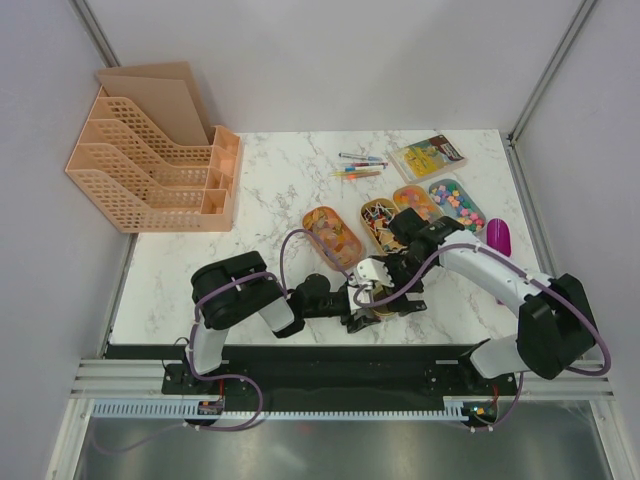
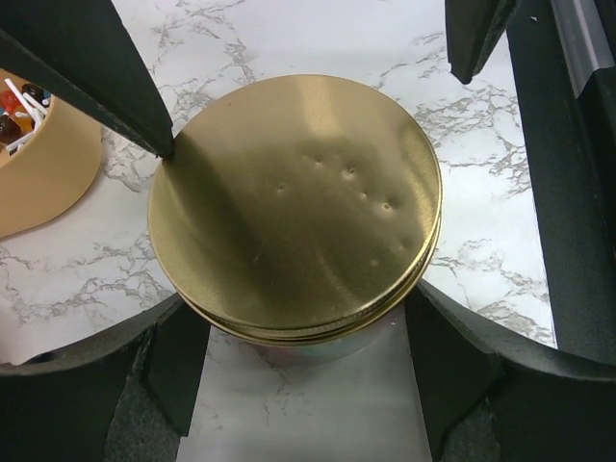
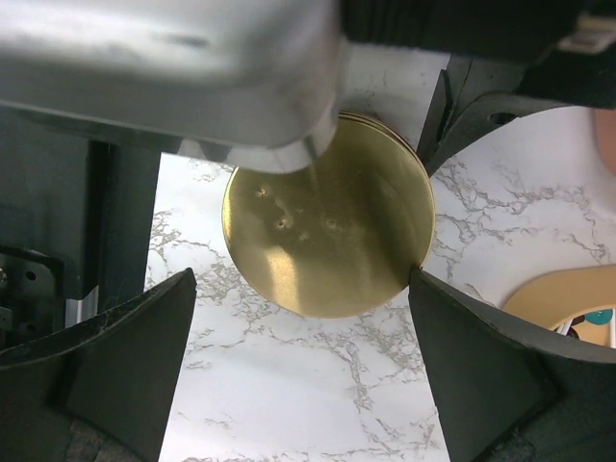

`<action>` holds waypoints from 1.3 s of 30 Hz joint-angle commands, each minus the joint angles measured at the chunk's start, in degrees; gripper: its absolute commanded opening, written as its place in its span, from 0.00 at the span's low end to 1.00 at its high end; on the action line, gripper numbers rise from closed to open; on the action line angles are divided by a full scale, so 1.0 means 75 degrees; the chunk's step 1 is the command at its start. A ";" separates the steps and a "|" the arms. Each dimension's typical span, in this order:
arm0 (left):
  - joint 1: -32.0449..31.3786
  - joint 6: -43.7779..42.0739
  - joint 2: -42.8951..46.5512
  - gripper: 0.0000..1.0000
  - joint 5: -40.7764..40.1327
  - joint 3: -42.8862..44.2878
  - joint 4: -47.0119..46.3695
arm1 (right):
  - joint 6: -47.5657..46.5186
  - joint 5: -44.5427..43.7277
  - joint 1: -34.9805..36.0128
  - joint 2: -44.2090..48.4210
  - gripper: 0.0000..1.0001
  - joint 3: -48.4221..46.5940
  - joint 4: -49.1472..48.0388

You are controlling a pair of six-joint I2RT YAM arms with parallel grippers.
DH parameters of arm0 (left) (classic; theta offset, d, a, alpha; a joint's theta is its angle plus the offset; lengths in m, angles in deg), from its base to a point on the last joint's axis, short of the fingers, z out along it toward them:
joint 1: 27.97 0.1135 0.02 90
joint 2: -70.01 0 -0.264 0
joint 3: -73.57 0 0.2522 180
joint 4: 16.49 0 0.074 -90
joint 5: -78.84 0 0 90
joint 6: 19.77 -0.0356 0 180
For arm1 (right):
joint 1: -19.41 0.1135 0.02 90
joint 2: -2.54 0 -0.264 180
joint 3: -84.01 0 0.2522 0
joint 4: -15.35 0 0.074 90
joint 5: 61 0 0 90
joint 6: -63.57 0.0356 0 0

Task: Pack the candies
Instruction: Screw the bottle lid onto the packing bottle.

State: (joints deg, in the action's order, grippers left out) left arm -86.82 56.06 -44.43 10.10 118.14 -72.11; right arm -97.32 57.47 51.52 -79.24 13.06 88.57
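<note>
A jar with a round gold lid (image 2: 294,207) stands on the marble table (image 1: 280,180). My left gripper (image 2: 308,366) is shut on the jar, one finger pressed against each side just under the lid. My right gripper (image 3: 300,279) hangs open over the same lid (image 3: 332,231); its right fingertip touches the rim and the left one stands apart. The candies lie in several oval trays: yellow-orange ones (image 1: 333,235), wrapped ones (image 1: 378,222), orange bits (image 1: 415,200) and pastel pieces (image 1: 457,203). In the top view both grippers meet and hide the jar.
A purple scoop (image 1: 498,237) lies right of the trays. Coloured pens (image 1: 360,166) and a small picture book (image 1: 428,156) lie behind them. A peach file rack (image 1: 150,165) stands at the far left. A tray's tan wall (image 2: 43,173) is close to the jar.
</note>
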 commanded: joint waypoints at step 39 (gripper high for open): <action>0.0253 0.0003 -0.0680 0.08 -0.1123 0.0193 0.2642 | 0.1297 -0.0725 -0.0134 0.2571 0.98 0.1673 0.0369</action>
State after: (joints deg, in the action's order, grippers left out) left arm -86.38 58.20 -44.99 9.95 121.33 -68.35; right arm -86.61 51.11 51.28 -61.97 25.74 85.40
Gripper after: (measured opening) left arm 0.819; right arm 0.982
